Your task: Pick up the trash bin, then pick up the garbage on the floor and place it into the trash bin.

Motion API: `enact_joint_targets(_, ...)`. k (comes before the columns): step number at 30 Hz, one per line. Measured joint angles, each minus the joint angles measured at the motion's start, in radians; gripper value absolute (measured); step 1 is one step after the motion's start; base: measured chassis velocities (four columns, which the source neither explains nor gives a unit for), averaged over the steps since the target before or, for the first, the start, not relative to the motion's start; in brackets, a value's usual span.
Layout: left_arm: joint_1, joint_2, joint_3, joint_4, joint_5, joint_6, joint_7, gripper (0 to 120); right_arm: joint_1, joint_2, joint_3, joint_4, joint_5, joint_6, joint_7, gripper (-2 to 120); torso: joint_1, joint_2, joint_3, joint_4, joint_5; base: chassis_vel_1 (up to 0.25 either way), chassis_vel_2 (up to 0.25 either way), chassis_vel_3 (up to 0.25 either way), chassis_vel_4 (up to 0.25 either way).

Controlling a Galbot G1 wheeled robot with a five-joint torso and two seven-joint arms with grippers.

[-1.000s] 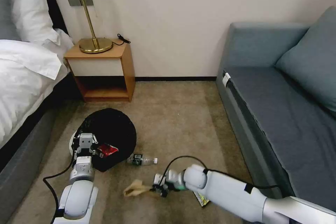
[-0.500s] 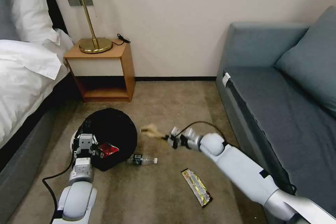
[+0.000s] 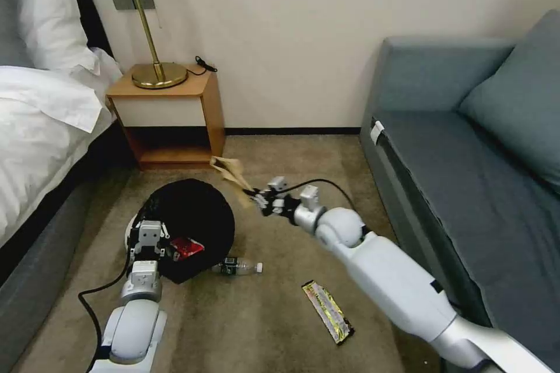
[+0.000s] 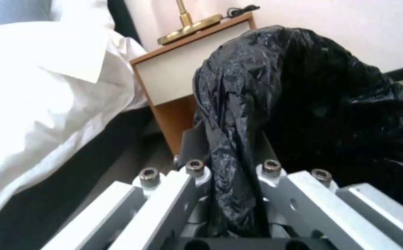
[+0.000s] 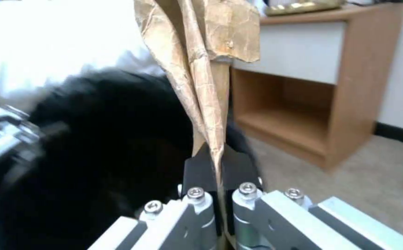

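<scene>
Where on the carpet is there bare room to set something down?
Bare: carpet between the sofa and the wrapper, and along the wall to the right of the nightstand. Crowded: around the bin, with bottle, left gripper, and right gripper holding the paper bag.

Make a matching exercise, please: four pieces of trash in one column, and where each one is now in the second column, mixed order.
Things:
1. red-and-white carton
2. brown paper bag
3. clear bottle
4. snack wrapper

Places:
a. on the carpet beside the trash bin
b. pinched in the right claw
c. inside the bin
d. on the carpet near the sofa

Pairs: 1-c, 2-b, 3-a, 4-d
</scene>
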Motion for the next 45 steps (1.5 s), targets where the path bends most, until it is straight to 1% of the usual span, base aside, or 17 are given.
enact_joint_targets(4, -0.002, -0.004, 0.012, 0.002, -0.019, -0.005, -0.004, 5, -0.006, 0.039, -0.036, -0.017, -0.013, 0.035, 0.033, 0, 0.000, 0.000, 0.000, 0.0001, 0.0001, 0.000, 0.000, 0.000, 0.000)
enact_joint_targets(11, -0.003, -0.011, 0.018, 0.007, -0.040, -0.060, -0.002, 5, -0.030, 0.065, -0.064, -0.067, -0.059, 0.057, 0.039, 0, 0.000, 0.000, 0.000, -0.0002, 0.0002, 0.000, 0.000, 0.000, 0.000)
enact_joint_targets(18, -0.001, -0.010, 0.018, 0.004, -0.040, -0.063, -0.001, 5, -0.040, 0.071, -0.066, -0.093, -0.086, 0.072, 0.039, 2, 0.000, 0.000, 0.000, -0.0002, 0.0003, 0.000, 0.000, 0.000, 0.000)
enact_joint_targets(20, 0.001, -0.009, 0.018, 0.002, -0.040, -0.063, -0.001, 5, -0.043, 0.073, -0.066, -0.104, -0.097, 0.077, 0.042, 13, 0.000, 0.000, 0.000, -0.0001, 0.0003, 0.000, 0.000, 0.000, 0.000)
enact_joint_targets(22, 0.002, -0.009, 0.019, 0.001, -0.040, -0.063, -0.001, 5, -0.045, 0.074, -0.066, -0.108, -0.102, 0.079, 0.043, 14, 0.000, 0.000, 0.000, -0.0001, 0.0003, 0.000, 0.000, 0.000, 0.000)
enact_joint_targets(24, 0.006, -0.010, 0.022, -0.002, -0.040, -0.063, 0.000, 5, -0.048, 0.074, -0.068, -0.118, -0.117, 0.080, 0.049, 27, 0.000, 0.000, 0.000, -0.0001, 0.0002, 0.000, 0.000, 0.000, 0.000)
enact_joint_targets(25, 0.006, -0.010, 0.022, -0.002, -0.040, -0.063, 0.000, 5, -0.048, 0.074, -0.068, -0.118, -0.117, 0.080, 0.049, 27, 0.000, 0.000, 0.000, -0.0001, 0.0002, 0.000, 0.000, 0.000, 0.000)
enact_joint_targets(27, 0.007, -0.014, 0.024, -0.007, -0.038, -0.063, 0.000, 5, -0.050, 0.071, -0.075, -0.123, -0.136, 0.080, 0.052, 37, 0.000, 0.000, 0.000, -0.0001, 0.0002, 0.000, 0.000, 0.000, 0.000)
enact_joint_targets(29, 0.009, -0.015, 0.026, -0.009, -0.037, -0.063, 0.001, 5, -0.052, 0.070, -0.077, -0.123, -0.144, 0.080, 0.055, 41, 0.000, 0.000, 0.000, -0.0001, 0.0003, 0.000, 0.000, 0.000, 0.000)
enact_joint_targets(33, 0.016, -0.017, 0.023, -0.010, -0.024, -0.063, 0.001, 5, -0.058, 0.068, -0.075, -0.107, -0.158, 0.076, 0.071, 59, 0.000, 0.000, 0.000, -0.0001, 0.0003, 0.000, 0.000, 0.000, 0.000)
enact_joint_targets(34, 0.016, -0.017, 0.023, -0.010, -0.024, -0.063, 0.001, 5, -0.058, 0.068, -0.075, -0.107, -0.158, 0.076, 0.071, 59, 0.000, 0.000, 0.000, -0.0001, 0.0003, 0.000, 0.000, 0.000, 0.000)
enact_joint_targets(37, 0.015, -0.015, 0.016, -0.003, -0.023, -0.063, 0.001, 5, -0.058, 0.064, -0.075, -0.093, -0.158, 0.065, 0.078, 73, 0.000, 0.000, 0.000, -0.0001, 0.0002, 0.000, 0.000, 0.000, 0.000)
enact_joint_targets(38, 0.011, -0.011, 0.010, 0.004, -0.023, -0.062, 0.001, 5, -0.053, 0.057, -0.075, -0.084, -0.159, 0.055, 0.084, 77, 0.000, 0.000, 0.000, -0.0001, 0.0003, 0.000, 0.000, 0.000, 0.000)
enact_joint_targets(39, 0.011, -0.011, 0.010, 0.004, -0.023, -0.062, 0.001, 5, -0.053, 0.057, -0.075, -0.084, -0.159, 0.055, 0.084, 77, 0.000, 0.000, 0.000, -0.0001, 0.0003, 0.000, 0.000, 0.000, 0.000)
enact_joint_targets(42, 0.004, -0.005, -0.008, 0.014, -0.018, -0.063, -0.001, 5, -0.040, 0.019, -0.073, -0.053, -0.159, 0.007, 0.099, 92, 0.000, 0.000, 0.000, 0.0000, 0.0003, 0.000, 0.000, 0.000, 0.000)
enact_joint_targets(43, 0.004, -0.005, -0.008, 0.014, -0.018, -0.063, -0.001, 5, -0.040, 0.019, -0.073, -0.053, -0.159, 0.007, 0.099, 92, 0.000, 0.000, 0.000, 0.0000, 0.0003, 0.000, 0.000, 0.000, 0.000)
enact_joint_targets(45, 0.004, -0.003, -0.019, 0.018, 0.004, -0.075, -0.003, 5, -0.034, -0.017, -0.066, -0.032, -0.149, -0.040, 0.108, 98, 0.000, 0.000, 0.000, 0.0001, 0.0004, 0.000, 0.000, 0.000, 0.000)
